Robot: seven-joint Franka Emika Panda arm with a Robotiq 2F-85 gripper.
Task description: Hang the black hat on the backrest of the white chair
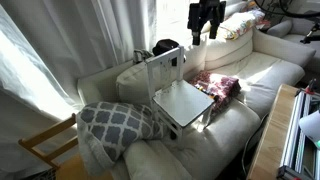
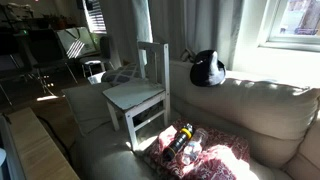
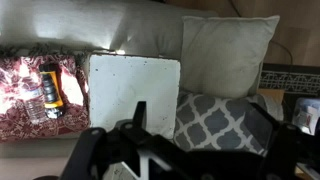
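**Hat sitting on the bench back, end effector hanging above**

In both exterior views the black hat point(image 1: 165, 47) is lying on top of the bench's point(image 1: 265, 70) back cushion. It is sitting just behind the white chair point(image 1: 180, 95) and is not touching the slatted backrest. The chair is standing upright on the seat cushion, between a grey patterned pillow point(image 1: 120, 122) and a red patterned cloth point(image 1: 222, 86). Two bottles point(image 2: 180, 140) are lying on the cloth. The end effector point(image 1: 204, 36) is hanging high above the bench, well apart from the hat and the chair. Its fingers are pointing down. They are spread apart. The wrist view is looking down onto the chair's flat seat.
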